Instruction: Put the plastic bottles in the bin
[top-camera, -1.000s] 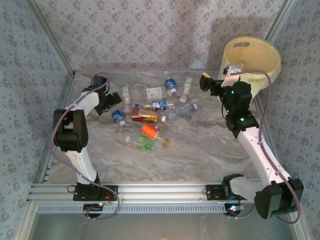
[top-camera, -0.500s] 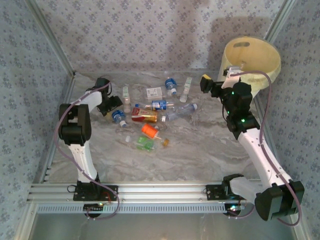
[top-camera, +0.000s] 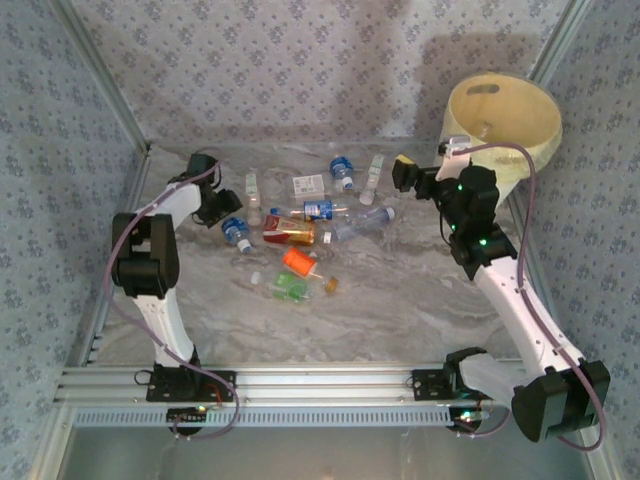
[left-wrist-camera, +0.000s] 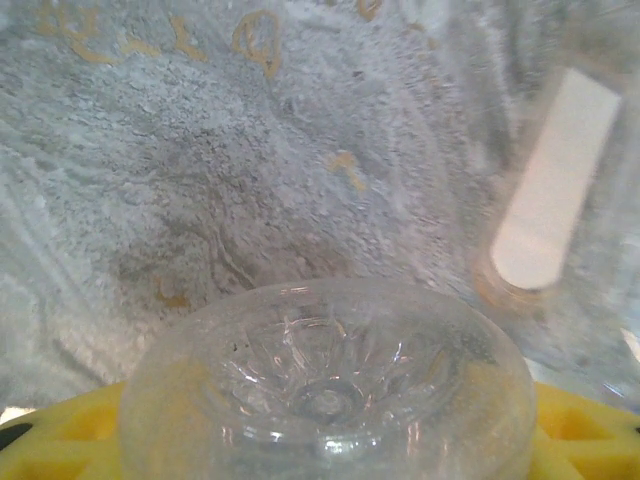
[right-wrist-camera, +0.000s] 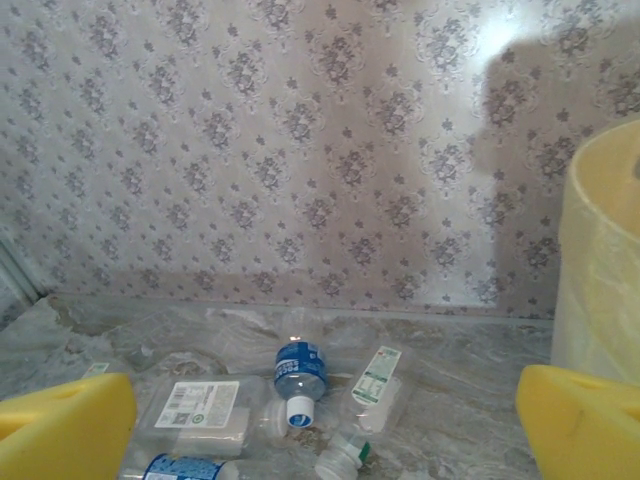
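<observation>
At left, the left gripper (top-camera: 224, 212) clasps 1 clear bottle (left-wrist-camera: 325, 395) — the right gripper (right-wrist-camera: 320, 420) gapes wide by the bin (top-camera: 522, 132).

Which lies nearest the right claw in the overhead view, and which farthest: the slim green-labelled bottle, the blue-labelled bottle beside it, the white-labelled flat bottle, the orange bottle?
1. slim green-labelled bottle, just left of the right gripper.
2. blue-labelled bottle, next to the left.
3. white-labelled flat bottle, further left.
4. orange bottle, further left and toward the front.
</observation>
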